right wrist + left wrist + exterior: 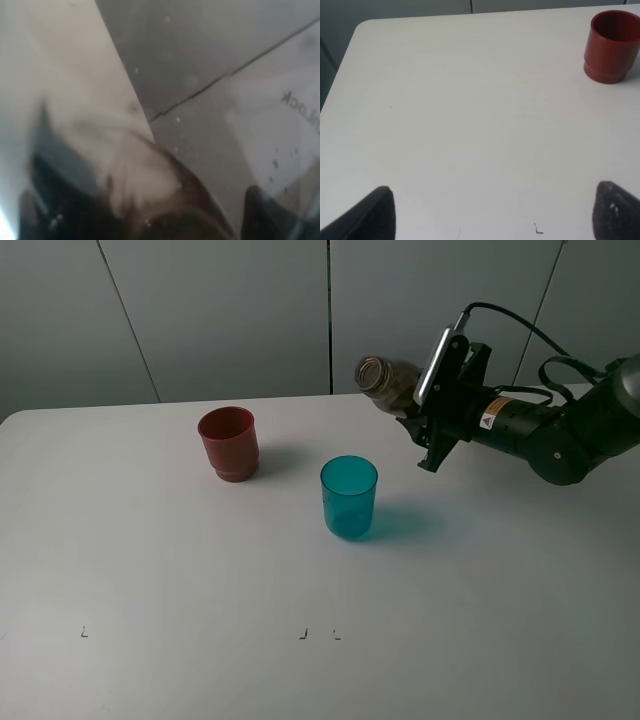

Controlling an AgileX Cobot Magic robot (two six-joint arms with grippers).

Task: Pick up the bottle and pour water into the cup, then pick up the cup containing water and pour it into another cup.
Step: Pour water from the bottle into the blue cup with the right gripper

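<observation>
Upper right, we hold the tilted bottle (pixel 385 378) clamped in the right gripper (pixel 418 405), short of the teal cup (pixel 349 497); both pours seemingly remain.

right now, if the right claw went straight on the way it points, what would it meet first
Probably nothing: the right claw, shut on the bottle, points left above the table, seemingly passing behind the red-brown cup; depth is unclear.
</observation>
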